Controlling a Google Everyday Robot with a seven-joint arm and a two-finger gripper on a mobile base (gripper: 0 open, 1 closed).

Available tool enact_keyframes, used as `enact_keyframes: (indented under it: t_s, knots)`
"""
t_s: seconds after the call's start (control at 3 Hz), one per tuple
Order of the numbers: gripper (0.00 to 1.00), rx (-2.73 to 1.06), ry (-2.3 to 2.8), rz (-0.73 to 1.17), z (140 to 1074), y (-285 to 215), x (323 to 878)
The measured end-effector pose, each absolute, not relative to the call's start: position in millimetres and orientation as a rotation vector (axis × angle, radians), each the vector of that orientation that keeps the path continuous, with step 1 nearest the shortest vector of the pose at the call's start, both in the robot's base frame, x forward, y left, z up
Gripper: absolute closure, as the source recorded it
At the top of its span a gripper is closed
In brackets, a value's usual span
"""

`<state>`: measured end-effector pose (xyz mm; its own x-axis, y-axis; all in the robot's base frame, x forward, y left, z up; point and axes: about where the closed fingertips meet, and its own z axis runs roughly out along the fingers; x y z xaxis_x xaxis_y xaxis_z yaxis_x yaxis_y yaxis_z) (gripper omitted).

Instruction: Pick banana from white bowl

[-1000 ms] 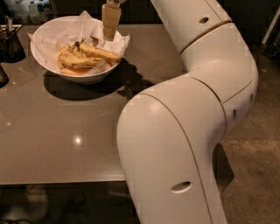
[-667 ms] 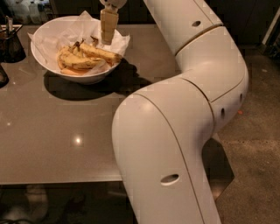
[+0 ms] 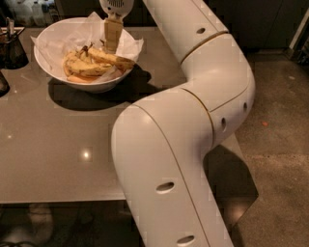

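The white bowl [image 3: 53,72] stands at the table's far left, lined with crinkled white paper. Several yellow bananas lie in it. The long, nearly straight banana [image 3: 110,59] with dark ends lies on top, toward the bowl's right side. Shorter curved bananas [image 3: 77,68] lie to its left. My gripper [image 3: 112,42] hangs at a tilt from the wrist [image 3: 116,6] into the bowl, right over the long banana's middle, touching or almost touching it. My white arm [image 3: 193,125] fills the right half of the view.
A dark container [image 3: 13,50] with utensils stands at the far left by the bowl, and another dark object [image 3: 2,83] sits at the left edge. The grey table [image 3: 58,159] ends near the bottom of the view. Concrete floor [image 3: 275,144] lies to the right.
The gripper has moved a little left and down into the bowl, closer to the long banana. The elbow has swung left. The bananas have not moved.
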<state>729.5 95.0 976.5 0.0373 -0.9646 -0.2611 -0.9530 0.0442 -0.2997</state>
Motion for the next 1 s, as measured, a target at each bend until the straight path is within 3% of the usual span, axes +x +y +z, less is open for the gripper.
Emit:
enact_keyframes:
  t_s: [1.0]
  knots:
    - [0.36, -1.946, 1.966, 0.005, 950.8, 106.4, 738.8]
